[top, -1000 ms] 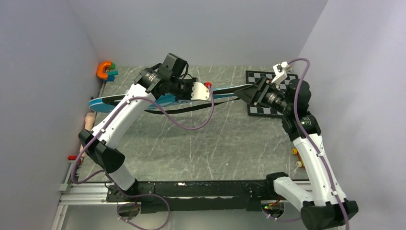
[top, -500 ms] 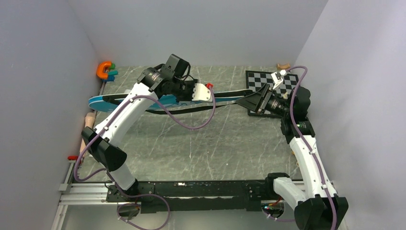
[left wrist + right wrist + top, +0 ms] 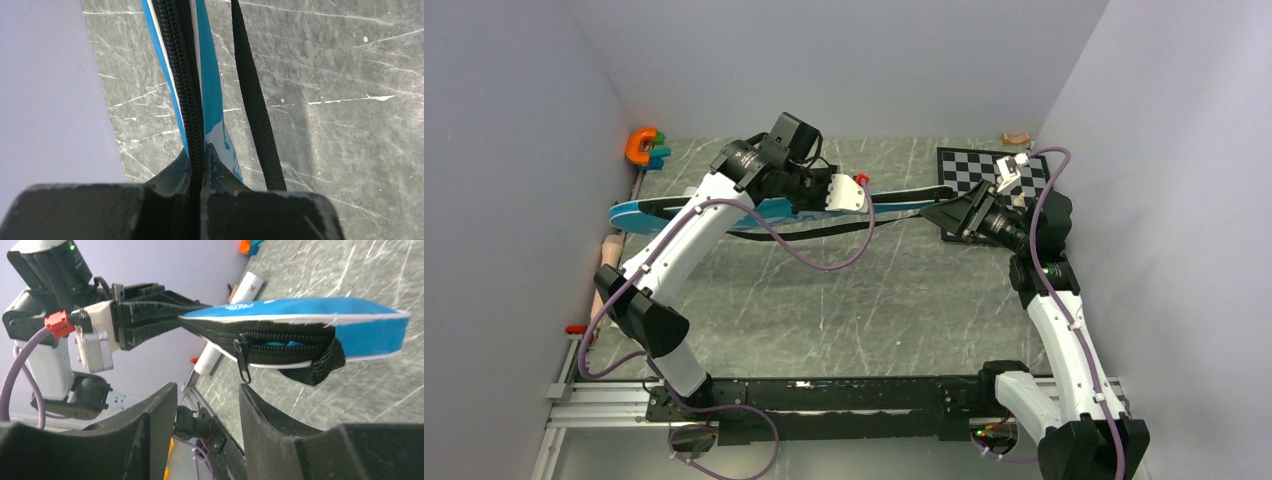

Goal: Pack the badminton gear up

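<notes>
The blue racket-shaped bag (image 3: 774, 208) is held off the table, its black strap (image 3: 824, 228) hanging below. My left gripper (image 3: 876, 197) is shut on the bag's zipper edge (image 3: 192, 100), with the strap (image 3: 252, 100) to the right of it. My right gripper (image 3: 927, 212) is open just off the bag's narrow end (image 3: 320, 325), and the zipper pull (image 3: 241, 357) dangles above its fingertips (image 3: 172, 395). The zipper is partly open. The long white tube (image 3: 222, 335) lies by the left wall (image 3: 606, 275). Rackets and shuttlecocks are not in view.
A black-and-white chessboard (image 3: 984, 168) lies at the back right, under my right wrist. An orange C-shaped toy (image 3: 639, 145) sits in the back left corner. A small pale object (image 3: 1016, 137) lies by the back right wall. Walls close in on three sides.
My right gripper has moved a little toward the near side, to just below the bag's narrow end. My left gripper stayed in place, still holding the bag.
</notes>
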You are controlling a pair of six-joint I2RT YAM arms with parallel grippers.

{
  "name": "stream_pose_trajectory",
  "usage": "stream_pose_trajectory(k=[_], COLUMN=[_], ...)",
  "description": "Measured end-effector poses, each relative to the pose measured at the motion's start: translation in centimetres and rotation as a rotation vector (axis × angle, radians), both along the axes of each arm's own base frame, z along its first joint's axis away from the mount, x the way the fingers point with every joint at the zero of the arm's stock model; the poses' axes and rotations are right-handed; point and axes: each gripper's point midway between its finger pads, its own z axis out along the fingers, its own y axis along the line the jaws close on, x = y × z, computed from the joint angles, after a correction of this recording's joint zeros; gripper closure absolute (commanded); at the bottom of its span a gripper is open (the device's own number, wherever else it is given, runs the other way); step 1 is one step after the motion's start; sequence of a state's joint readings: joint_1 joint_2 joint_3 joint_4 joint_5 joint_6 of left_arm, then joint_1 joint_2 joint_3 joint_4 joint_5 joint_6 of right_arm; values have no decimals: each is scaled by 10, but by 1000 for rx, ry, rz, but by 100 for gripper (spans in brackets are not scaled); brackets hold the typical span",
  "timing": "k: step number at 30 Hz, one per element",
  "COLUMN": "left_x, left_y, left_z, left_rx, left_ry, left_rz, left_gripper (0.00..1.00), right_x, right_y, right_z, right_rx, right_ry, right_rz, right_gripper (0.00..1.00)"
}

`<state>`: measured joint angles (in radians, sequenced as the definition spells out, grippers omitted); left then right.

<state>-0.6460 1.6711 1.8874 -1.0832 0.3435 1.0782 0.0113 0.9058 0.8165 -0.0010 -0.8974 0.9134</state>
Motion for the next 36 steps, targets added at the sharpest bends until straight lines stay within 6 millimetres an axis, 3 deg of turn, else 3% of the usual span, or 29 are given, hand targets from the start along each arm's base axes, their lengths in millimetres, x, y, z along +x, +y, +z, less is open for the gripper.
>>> stream_pose_trajectory(k=[17, 21, 25, 27, 36], left_x=[-4, -4, -4, -4, -8], left_y=[-3, -4, -5, -5, -12], left_z=[0, 0, 1, 2, 3], left_rx=[1, 2, 0, -1, -4], left_ry=[2, 2, -1, -2, -9], left_rz=[-11, -13, -15, -14, -35], left_gripper=[100, 100, 100, 100, 100], right_x=[20, 23, 26, 27, 20], right_y=[-7, -11, -16, -16, -24], right_z=[3, -1, -2, -1, 5], right_rx=[50, 53, 56, 57, 63], right_ry=[-18, -14, -7, -10, -28], right_rz=[-92, -110, -131, -133, -135], right_gripper=[54, 66, 92, 100, 100])
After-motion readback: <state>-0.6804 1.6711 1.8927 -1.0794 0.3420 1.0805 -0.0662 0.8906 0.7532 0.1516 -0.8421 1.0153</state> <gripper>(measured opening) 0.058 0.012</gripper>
